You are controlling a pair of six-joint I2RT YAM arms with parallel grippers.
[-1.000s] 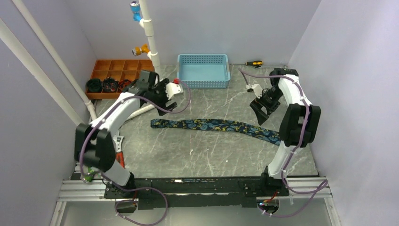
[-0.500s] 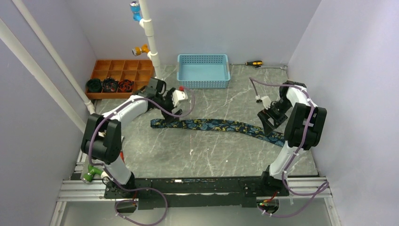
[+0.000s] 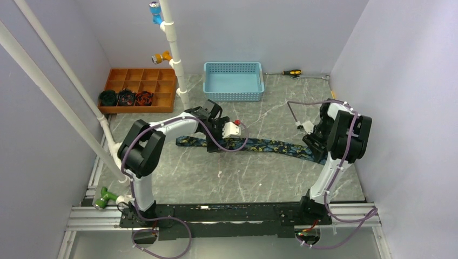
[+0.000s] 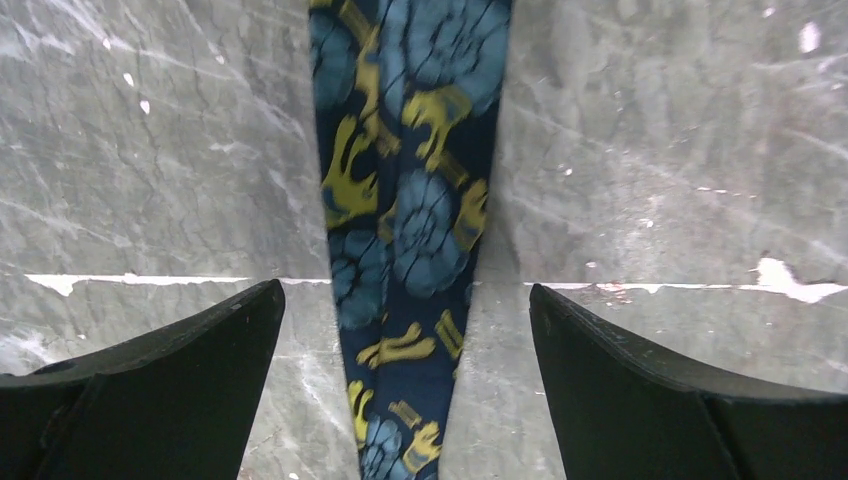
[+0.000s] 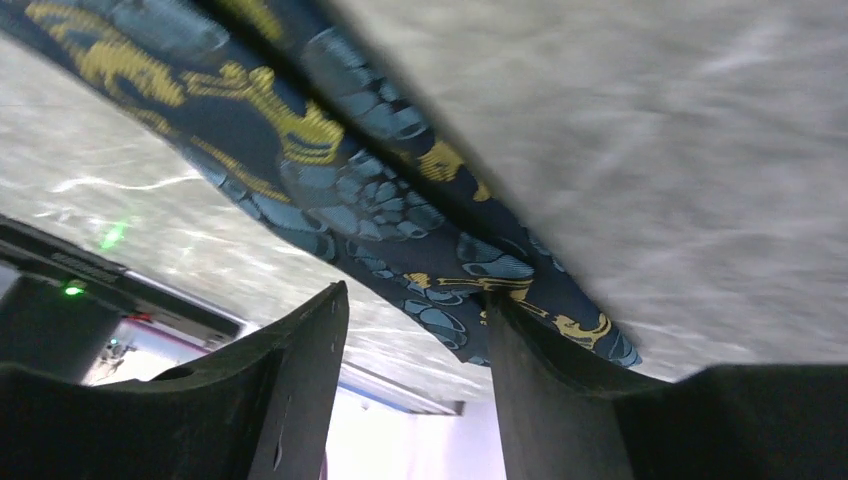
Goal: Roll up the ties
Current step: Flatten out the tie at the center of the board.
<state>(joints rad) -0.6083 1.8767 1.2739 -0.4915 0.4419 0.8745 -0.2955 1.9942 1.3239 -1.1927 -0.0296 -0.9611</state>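
Top view: one dark navy paisley tie (image 3: 264, 144) lies flat across the middle of the grey marble table (image 3: 243, 181), running left to right. The left gripper (image 3: 217, 143) sits low over the tie's left part and covers a stretch of it. The right gripper (image 3: 313, 143) is down at the tie's right end, and that arm hides the tip. From here neither set of jaws can be made out. A blue basket (image 3: 233, 97), an orange compartment tray (image 3: 135, 109) and a screwdriver (image 3: 291, 72) sit along the back, well apart from the tie. The near half of the table is bare marble.

Left wrist view: the tie (image 4: 410, 200) runs straight up the picture, cut off at top and bottom. The left gripper (image 4: 405, 330) has its jaws spread wide, one black finger (image 4: 170, 370) on each side. Bare marble separates each finger from the cloth, and neither touches it.

Right wrist view: tilted and blurred at the top. The tie (image 5: 350, 190) crosses diagonally, cut off at the upper left. The right gripper (image 5: 415, 385) has its jaws partly apart, with the tie's lower edge in the gap. The right-hand finger (image 5: 540, 400) overlaps the cloth, but I cannot tell whether it touches it.
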